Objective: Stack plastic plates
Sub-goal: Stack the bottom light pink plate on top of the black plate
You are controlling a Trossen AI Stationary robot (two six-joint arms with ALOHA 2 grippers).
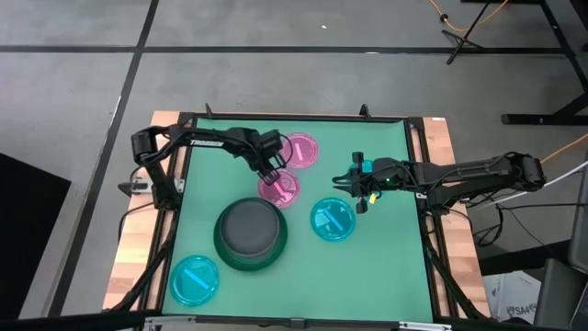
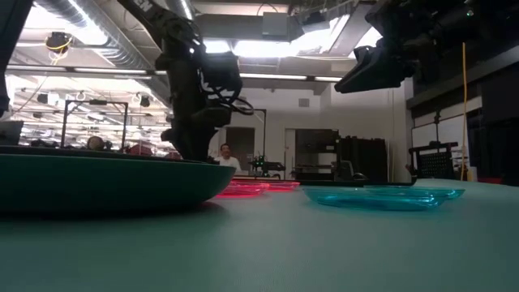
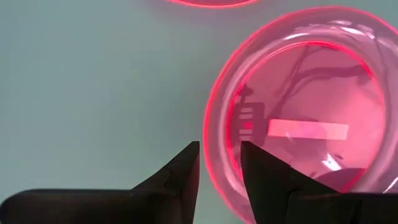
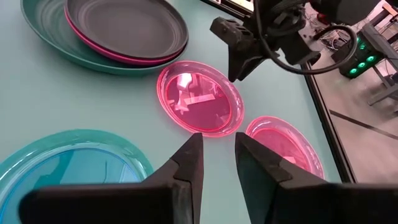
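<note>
The landmark was the stack: a large round dark green plastic plate (image 1: 223, 250) with a medium pink plate (image 4: 93, 42) peeking out as a thin rim and a medium dark plate (image 1: 251, 226) sitting on top, all nested on the green table mat (image 1: 386, 267).

Just beyond that stack, touching or nearly touching its rim, lay a small translucent pink plate (image 1: 279, 188). The left gripper (image 1: 269, 171) was down at this plate's far edge, its two dark fingers (image 3: 180, 177) parted by a narrow gap that straddled the rim — the rim ran between them, though whether they pinched it I could not tell. A second small translucent pink plate (image 1: 300, 150) rested farther from the stack, just past the first one and beside the left arm's wrist.

To the right of the stack, near but apart from it, sat a small translucent cyan plate (image 1: 333, 220). The right gripper (image 1: 354, 188) hovered above the mat just beyond this cyan plate, raised clear of the table, fingers slightly apart and holding nothing.

Another small cyan plate (image 1: 195, 279) lay on the stack's near left side, close to the mat's front corner — well away from both arms
</note>
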